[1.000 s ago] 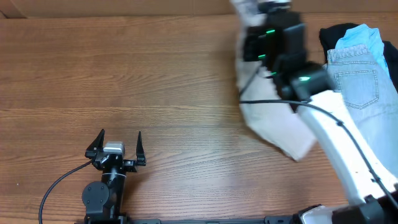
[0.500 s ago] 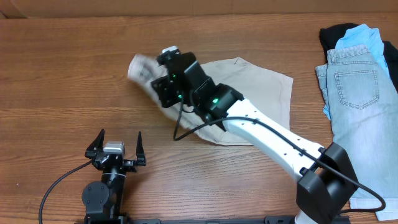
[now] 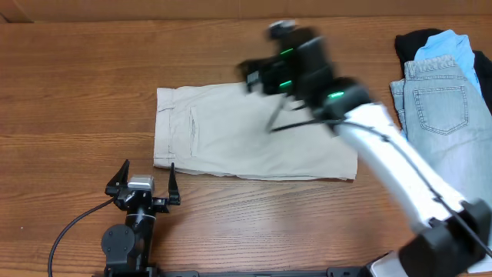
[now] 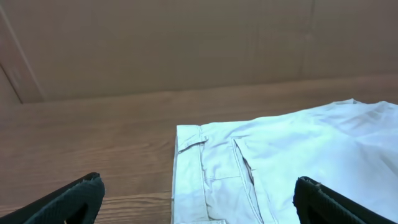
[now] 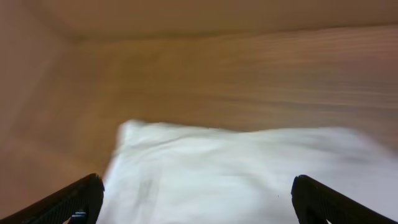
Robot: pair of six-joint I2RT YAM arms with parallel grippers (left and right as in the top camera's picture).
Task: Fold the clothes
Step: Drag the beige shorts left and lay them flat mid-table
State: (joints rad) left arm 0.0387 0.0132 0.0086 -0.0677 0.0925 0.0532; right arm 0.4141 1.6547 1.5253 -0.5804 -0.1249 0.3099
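Note:
Pale beige shorts [image 3: 254,138] lie spread flat mid-table, waistband [image 4: 188,163] to the left and a back pocket showing. My right gripper [image 3: 257,77] hovers, blurred, over their far edge; in its wrist view the right gripper [image 5: 199,200] is open and empty above the beige shorts [image 5: 236,174]. My left gripper [image 3: 146,178] stands open near the front edge, just below the shorts' left corner, and the left gripper [image 4: 199,202] holds nothing. Light-blue denim shorts [image 3: 442,108], a sky-blue piece [image 3: 447,45] and a black piece [image 3: 407,42] are piled at the right.
The right arm's white link [image 3: 400,169] slants from the front right across the table, over the shorts' right end. The pile of clothes reaches the right edge. Bare wood [image 3: 77,92] lies to the left of the shorts.
The right gripper carried the beige shorts leftward, opened and let them go; they now lie flat. It has since drawn back to the right. The left arm has not moved.

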